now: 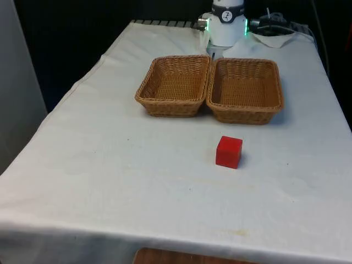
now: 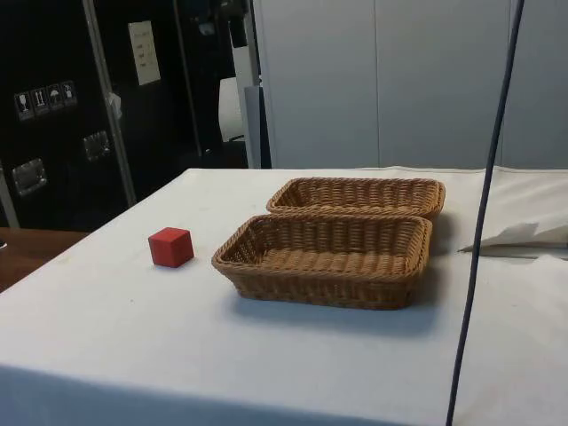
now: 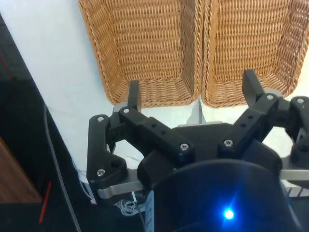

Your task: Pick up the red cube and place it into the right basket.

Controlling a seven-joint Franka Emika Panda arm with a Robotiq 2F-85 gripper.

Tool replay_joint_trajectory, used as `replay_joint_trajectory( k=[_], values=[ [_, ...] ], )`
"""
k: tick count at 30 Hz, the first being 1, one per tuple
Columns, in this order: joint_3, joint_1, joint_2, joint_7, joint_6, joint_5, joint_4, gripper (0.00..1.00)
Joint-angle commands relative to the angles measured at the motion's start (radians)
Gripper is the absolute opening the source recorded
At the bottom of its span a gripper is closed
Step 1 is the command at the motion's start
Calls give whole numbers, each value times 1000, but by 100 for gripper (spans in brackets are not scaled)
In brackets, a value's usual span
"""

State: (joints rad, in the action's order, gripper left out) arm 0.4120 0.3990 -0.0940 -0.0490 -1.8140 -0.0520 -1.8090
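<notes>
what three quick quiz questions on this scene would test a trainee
1. True or false: the red cube already lies inside a wicker basket.
2. Multiple choice: how do the two wicker baskets stand? A) stacked B) side by side, rims touching or nearly so C) at opposite table ends
3. Fill in: the claw is ____ and holds nothing.

Key
1. False. The cube sits on the white cloth, apart from the basket at the front view's right.
2. B. That basket stands beside the basket at the front view's left.
3. Open, with its fingers spread wide above the baskets' near ends.
</notes>
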Motion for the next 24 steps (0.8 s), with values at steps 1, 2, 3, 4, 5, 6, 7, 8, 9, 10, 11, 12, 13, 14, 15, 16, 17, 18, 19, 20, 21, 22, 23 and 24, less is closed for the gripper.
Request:
replay_joint_trajectory(
  k=[1,2,3,4,5,6,7,8,9,10,11,12,13,14,15,16,17,18,19,20,21,22,23,24],
  values=[
    [-3,1,-18,6,8,-4,19,100],
    [-5,1,-25,8,9,-4,28,100],
    [-8,1,-34,10,11,-5,37,100],
    [-6,0,-24,5,1,0,25,100],
    [-10,1,-42,12,12,-5,46,100],
    [-12,1,-49,14,13,-5,54,100],
    [-15,1,-58,16,14,-6,64,100],
    [-20,1,-75,20,17,-6,83,100],
    [-22,0,-82,22,18,-6,92,100],
    [-25,0,-92,25,19,-6,102,100],
    [-27,1,-100,28,20,-6,112,100],
    [-30,0,-108,29,21,-6,121,100],
    [-32,1,-116,32,22,-6,130,100],
    [-31,0,-109,28,9,-1,121,100],
    [-35,1,-127,35,22,-6,141,100],
    [-37,1,-135,37,22,-6,150,100],
    [-40,0,-143,39,23,-6,159,100],
    [-45,1,-161,45,23,-5,178,100],
    [-47,1,-168,48,23,-5,187,100],
    [-49,0,-176,50,24,-4,195,100],
    [-51,1,-185,53,24,-4,205,100],
    [-53,1,-194,55,23,-4,214,100],
    [-53,0,-188,51,11,-1,207,100],
    [-58,1,-210,60,23,-3,231,100]
  ],
)
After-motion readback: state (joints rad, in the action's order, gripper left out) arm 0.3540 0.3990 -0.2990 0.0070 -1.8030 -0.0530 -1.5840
